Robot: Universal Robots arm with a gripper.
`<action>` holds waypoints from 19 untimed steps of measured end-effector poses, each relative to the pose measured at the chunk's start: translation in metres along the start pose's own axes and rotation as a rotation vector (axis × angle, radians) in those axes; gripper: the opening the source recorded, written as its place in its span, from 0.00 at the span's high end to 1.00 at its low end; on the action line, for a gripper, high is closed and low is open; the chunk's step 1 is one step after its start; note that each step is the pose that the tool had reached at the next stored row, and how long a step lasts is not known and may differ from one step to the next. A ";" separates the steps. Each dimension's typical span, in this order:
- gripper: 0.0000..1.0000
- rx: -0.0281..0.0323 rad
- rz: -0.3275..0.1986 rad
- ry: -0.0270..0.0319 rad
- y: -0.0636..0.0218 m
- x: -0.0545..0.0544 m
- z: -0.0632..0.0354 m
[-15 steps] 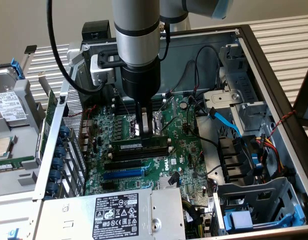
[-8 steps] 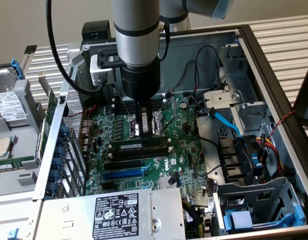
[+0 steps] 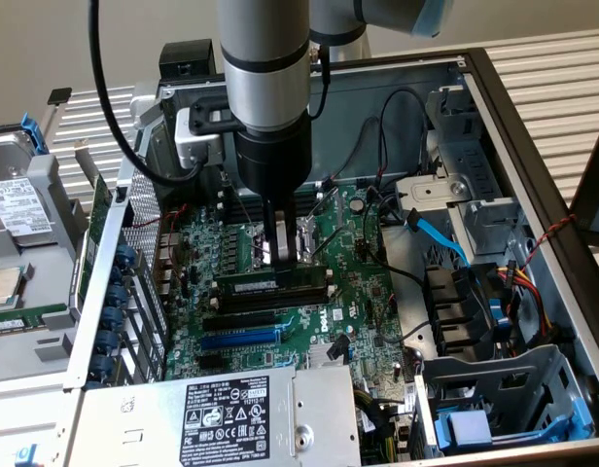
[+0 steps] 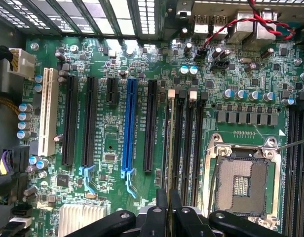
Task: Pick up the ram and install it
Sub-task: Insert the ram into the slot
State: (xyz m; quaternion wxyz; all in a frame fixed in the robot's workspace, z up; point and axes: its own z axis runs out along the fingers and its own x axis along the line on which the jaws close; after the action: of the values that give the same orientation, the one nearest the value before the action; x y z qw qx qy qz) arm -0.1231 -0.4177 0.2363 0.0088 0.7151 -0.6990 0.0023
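Observation:
The ram (image 3: 249, 285) is a long thin stick with black chips and a small white label. It stands on edge along the black memory slots (image 4: 187, 143) of the green motherboard (image 3: 363, 292), beside the CPU socket (image 4: 241, 185). My gripper (image 3: 287, 257) comes straight down from above and is shut on the ram's upper edge near its middle. In the wrist view the ram (image 4: 167, 148) appears edge-on as a thin line running away from my gripper (image 4: 168, 211), lined up with the slot nearest the black expansion slots.
A blue expansion slot (image 3: 239, 341) and black ones lie beside the ram. The power supply (image 3: 202, 413) sits at the case's near edge. Drive cages (image 3: 494, 389) and loose cables (image 3: 438, 236) crowd the exterior view's right. A silver heatsink (image 4: 83, 217) stands near the fingers.

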 end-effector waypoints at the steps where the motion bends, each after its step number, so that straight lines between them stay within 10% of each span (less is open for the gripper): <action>1: 0.87 0.0006 0.000 0.0000 0.0002 0.000 0.0002; 19: 0.87 0.0082 0.002 0.0002 0.0026 0.000 0.0025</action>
State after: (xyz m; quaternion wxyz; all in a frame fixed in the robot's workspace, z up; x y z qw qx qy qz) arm -0.1257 -0.4177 0.2338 0.0059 0.7145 -0.6996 0.0053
